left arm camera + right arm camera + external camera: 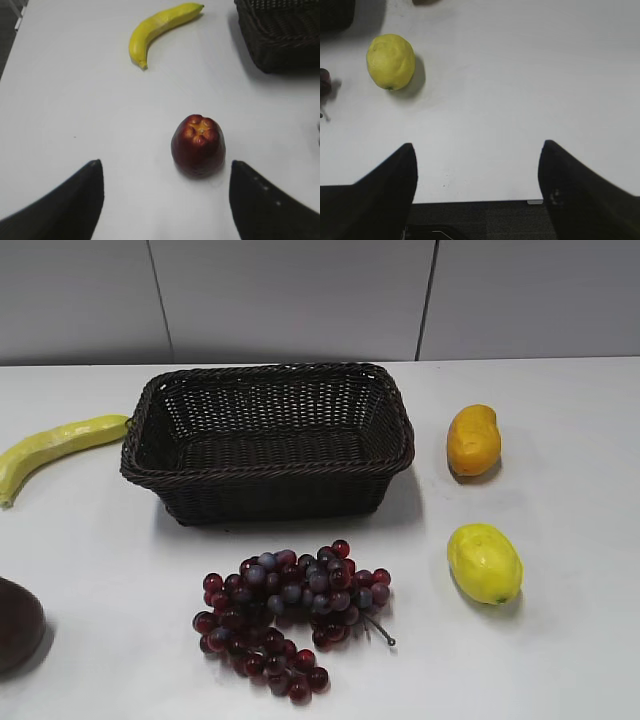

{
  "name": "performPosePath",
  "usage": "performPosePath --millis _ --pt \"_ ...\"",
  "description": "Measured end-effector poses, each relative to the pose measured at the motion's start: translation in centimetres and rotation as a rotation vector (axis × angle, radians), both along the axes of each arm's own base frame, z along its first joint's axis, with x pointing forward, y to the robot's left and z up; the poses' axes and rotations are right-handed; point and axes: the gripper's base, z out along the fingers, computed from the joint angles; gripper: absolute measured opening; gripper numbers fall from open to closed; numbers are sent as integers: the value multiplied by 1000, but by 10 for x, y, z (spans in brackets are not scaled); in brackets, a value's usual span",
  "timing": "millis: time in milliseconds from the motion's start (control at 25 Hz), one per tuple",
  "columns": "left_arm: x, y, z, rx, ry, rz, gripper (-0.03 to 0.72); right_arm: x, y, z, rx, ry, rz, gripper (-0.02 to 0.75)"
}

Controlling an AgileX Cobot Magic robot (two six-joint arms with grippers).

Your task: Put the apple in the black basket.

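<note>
One apple [198, 145] sits upright on the white table [560, 660], its paler dimple facing up; in the exterior view only its dark edge shows at the lower left corner. One black basket [268, 440] stands at the middle of the table, with nothing visible inside it. One banana [52, 448] lies to the basket's left, its tip close to the rim. One bunch of grapes [290, 615] lies in front of the basket. One orange-yellow mango [473, 440] and one lemon [484, 563] lie to the basket's right, apart from each other.

In the left wrist view, the left gripper [165, 200] is spread wide and holds nothing; the apple lies just ahead of it, nearer the right-hand finger, not touching either. The right gripper [477, 185] is likewise spread and bare, over the table's near edge, with the lemon well ahead to its left.
</note>
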Motion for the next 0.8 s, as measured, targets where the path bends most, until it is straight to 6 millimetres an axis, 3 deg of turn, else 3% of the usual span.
performPosePath --millis 400,800 --pt "70 -7 7 10 269 -2 594 0 0 0 0 -1 0 571" --pt "128 -16 -34 30 454 -17 603 0 0 0 0 0 0 571"
